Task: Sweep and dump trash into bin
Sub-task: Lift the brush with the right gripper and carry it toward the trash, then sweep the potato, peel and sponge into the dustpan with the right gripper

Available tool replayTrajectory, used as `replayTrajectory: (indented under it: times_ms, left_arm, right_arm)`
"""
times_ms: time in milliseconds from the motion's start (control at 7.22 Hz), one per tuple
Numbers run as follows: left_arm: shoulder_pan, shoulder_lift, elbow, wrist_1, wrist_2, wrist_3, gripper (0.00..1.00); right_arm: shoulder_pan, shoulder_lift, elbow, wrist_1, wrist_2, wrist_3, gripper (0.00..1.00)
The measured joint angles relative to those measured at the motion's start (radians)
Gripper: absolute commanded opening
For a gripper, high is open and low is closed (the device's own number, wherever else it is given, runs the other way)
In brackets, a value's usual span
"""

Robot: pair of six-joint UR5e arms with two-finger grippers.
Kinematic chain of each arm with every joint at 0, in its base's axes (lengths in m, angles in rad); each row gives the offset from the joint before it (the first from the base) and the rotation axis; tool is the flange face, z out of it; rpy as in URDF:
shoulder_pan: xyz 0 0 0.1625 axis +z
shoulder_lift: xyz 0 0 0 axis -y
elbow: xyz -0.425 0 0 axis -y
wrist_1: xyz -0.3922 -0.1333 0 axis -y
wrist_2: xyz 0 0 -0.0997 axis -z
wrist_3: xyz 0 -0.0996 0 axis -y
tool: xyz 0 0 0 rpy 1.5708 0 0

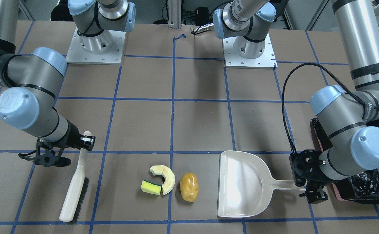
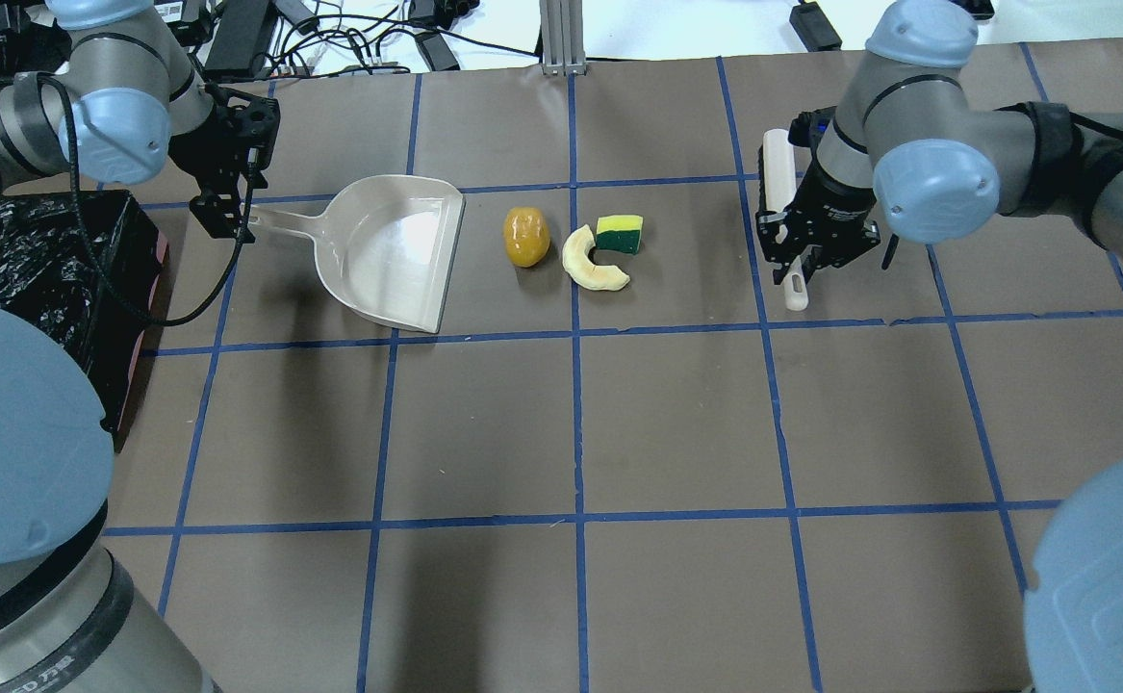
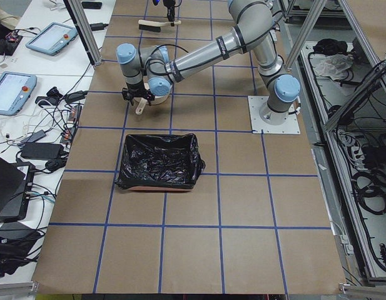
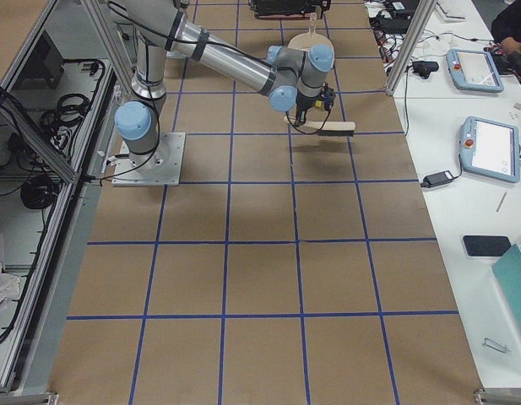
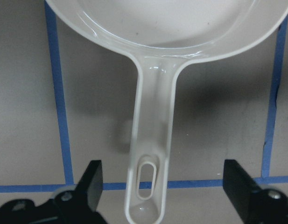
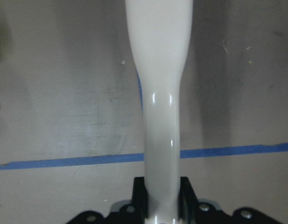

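The trash lies in a row on the table: a yellow-green sponge piece point(image 1: 151, 187), a pale curved slice point(image 1: 165, 177) and a golden-brown potato point(image 1: 189, 186) point(image 2: 526, 236). Beside the potato sits a beige dustpan point(image 1: 244, 185) point(image 2: 388, 250) with its mouth toward it. My left gripper point(image 5: 162, 176) point(image 2: 229, 210) is open, its fingers wide on either side of the dustpan handle point(image 5: 152, 154). On the other side of the trash, my right gripper point(image 6: 162, 192) point(image 2: 797, 262) is shut on the handle of a cream brush point(image 1: 75, 185) point(image 6: 158, 93). The bin point(image 2: 51, 260) point(image 3: 158, 161), lined with a black bag, stands behind the left arm.
Blue tape lines point(image 2: 575, 337) cross the brown table. Both arm bases point(image 1: 95, 45) stand on white plates at the robot's side. Cables and tablets point(image 3: 11, 90) lie on desks beyond the table's far edge.
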Motion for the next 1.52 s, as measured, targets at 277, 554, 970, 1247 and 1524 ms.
replayTrajectory:
  times_ms: [277, 554, 970, 1247, 1524]
  left_arm:
    - [-0.001, -0.009, -0.001, 0.011, 0.001, 0.002, 0.83]
    - [-0.002, -0.014, -0.006, 0.018, 0.001, 0.003, 0.83]
    - [-0.002, -0.018, -0.013, 0.029, 0.001, 0.003, 0.83]
    - [-0.002, -0.022, -0.014, 0.033, 0.002, 0.004, 0.49]
    - [-0.003, -0.025, -0.014, 0.040, 0.004, 0.008, 0.37]
  right_arm:
    - [0.081, 0.008, -0.007, 0.001, 0.010, 0.065, 0.00]
    - [0.143, 0.019, -0.009, 0.003, 0.017, 0.120, 0.00]
    - [0.212, 0.043, -0.009, 0.000, 0.028, 0.213, 0.00]
    - [0.256, 0.057, -0.010, -0.003, 0.041, 0.272, 0.00]
    - [0.288, 0.067, -0.025, -0.013, 0.065, 0.326, 0.00]
